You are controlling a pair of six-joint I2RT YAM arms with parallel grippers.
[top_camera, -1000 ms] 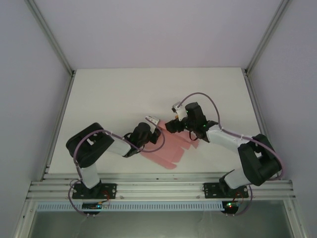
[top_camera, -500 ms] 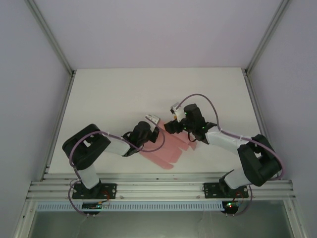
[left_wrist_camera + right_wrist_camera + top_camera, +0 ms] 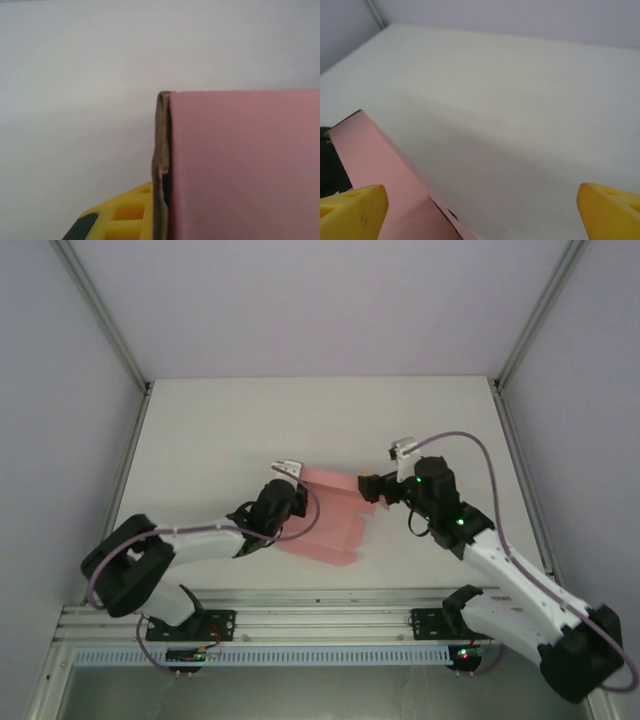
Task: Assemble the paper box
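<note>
Two pincers at the paper box (image 3: 335, 525), one on each side of it, on the white counter (image 3: 220, 430). Left pincer (image 3: 298, 496) sits at the box's left edge and is closed on the card there. In the left wrist view one yellow finger (image 3: 127, 217) presses against the brown inner face of the card edge, and the pink panel rises directly ahead of and to the right of that finger. The other finger is hidden behind the card.

Right pincer (image 3: 372, 487) is spread wide and grips nothing. In its wrist view the two yellow fingertips (image 3: 352, 205) sit at the far left and far right, with bare counter between them. A slanted pink panel lies just beside the left fingertip and runs away ahead of it. Cannot tell whether that fingertip touches the card. From above, the right pincer is at the box's upper right corner, very close to it.

Box lies between the two pincers, closer to the arm bases than to the far edge of the counter. It looks partly folded, with a lighter strip along the far side and flatter flaps on the near side. Left arm is stretched out low, right arm reaches in from the right.
</note>
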